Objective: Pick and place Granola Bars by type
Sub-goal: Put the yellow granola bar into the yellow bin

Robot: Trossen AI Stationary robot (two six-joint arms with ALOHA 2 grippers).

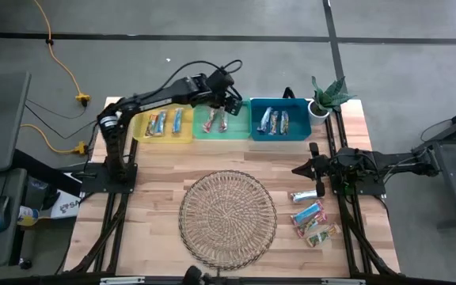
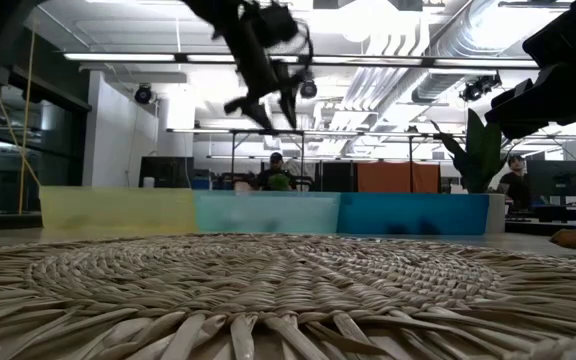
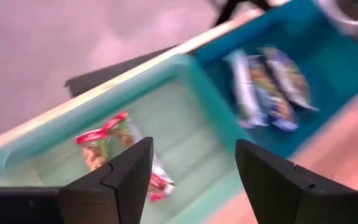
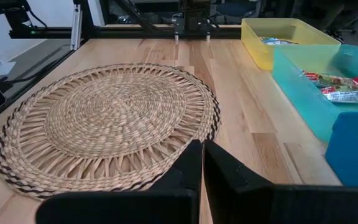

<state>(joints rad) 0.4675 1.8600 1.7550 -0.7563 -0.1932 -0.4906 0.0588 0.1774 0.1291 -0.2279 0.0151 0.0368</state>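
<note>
While your right gripper [image 1: 301,169] waits pressed shut at the table's three o'clock, four wrapped granola bars [image 1: 311,215] lie loose at five o'clock beside the round wicker tray [image 1: 228,218]. Farther off at twelve, your left gripper [image 1: 229,101] hangs spread and empty over the green plastic bin [image 1: 222,131] holding two red-wrapped bars [image 3: 114,152].

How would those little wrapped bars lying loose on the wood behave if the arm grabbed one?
The loose bars look flat and small, so probably light and unlikely to roll. Their shiny wrappers may be slippery and could crinkle when pinched. Lying flat on the table, they would probably slide if pushed.
</note>
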